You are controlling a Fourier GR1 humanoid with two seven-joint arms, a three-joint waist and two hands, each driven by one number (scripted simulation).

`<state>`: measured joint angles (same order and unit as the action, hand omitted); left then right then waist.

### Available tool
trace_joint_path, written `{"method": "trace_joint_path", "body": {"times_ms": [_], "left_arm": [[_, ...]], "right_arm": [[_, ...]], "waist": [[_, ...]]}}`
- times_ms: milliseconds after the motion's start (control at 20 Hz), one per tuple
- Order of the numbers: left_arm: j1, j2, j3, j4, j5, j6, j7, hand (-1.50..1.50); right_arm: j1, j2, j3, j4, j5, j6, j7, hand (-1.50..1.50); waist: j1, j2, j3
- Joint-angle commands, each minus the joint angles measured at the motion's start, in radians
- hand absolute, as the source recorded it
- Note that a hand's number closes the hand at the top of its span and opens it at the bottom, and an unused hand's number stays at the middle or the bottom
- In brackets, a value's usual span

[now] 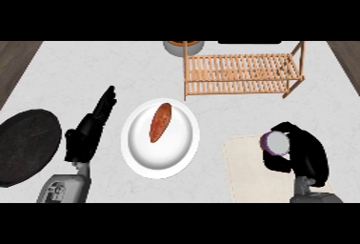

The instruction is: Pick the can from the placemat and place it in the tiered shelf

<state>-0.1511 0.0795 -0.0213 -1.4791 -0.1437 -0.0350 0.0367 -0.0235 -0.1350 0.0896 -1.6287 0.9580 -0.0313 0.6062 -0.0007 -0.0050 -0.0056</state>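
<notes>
Can (275, 142) wrapped in my right hand's (309, 157) curled fingers over placemat (243, 178); my left hand (85, 136) straight-fingered, holding nothing, beside plate (172, 159).

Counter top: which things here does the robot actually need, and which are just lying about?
Needed: can, held in the right hand; placemat; tiered shelf.
Lying about: white plate with a brown food item; dark round dish; grey pot behind the shelf.
</notes>
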Motion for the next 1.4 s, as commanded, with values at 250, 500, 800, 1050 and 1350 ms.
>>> {"method": "trace_joint_path", "body": {"times_ms": [250, 500, 800, 1050, 1350], "left_arm": [[-0.033, -0.022, -0.050, -0.004, -0.018, -0.017, 0.005, 0.00], [-0.040, -0.030, -0.030, 0.039, -0.028, 0.014, 0.005, 0.00], [-0.021, 0.000, -0.014, 0.018, -0.003, -0.022, -0.019, 0.00], [-0.061, -0.005, 0.012, 0.027, -0.010, 0.012, 0.023, 0.00], [-0.004, -0.027, -0.012, 0.034, -0.013, 0.011, -0.015, 0.00]], "right_arm": [[-0.164, 0.132, 0.506, 0.096, 0.085, 0.091, 0.226, 1.50], [-0.308, 0.134, 0.805, 0.125, -0.058, -0.101, 0.515, 1.50], [-0.423, 0.135, 0.798, 0.028, -0.118, -0.424, 0.511, 1.50], [-0.577, 0.135, 0.824, -0.095, -0.029, -0.383, 0.711, 1.50], [-0.680, 0.134, 0.743, -0.137, 0.119, -0.263, 0.824, 1.50]], "waist": [[0.085, 0.012, 0.004], [0.048, 0.009, 0.005], [0.043, 0.005, 0.006], [0.019, -0.001, 0.004], [0.003, -0.007, 0.003]]}}
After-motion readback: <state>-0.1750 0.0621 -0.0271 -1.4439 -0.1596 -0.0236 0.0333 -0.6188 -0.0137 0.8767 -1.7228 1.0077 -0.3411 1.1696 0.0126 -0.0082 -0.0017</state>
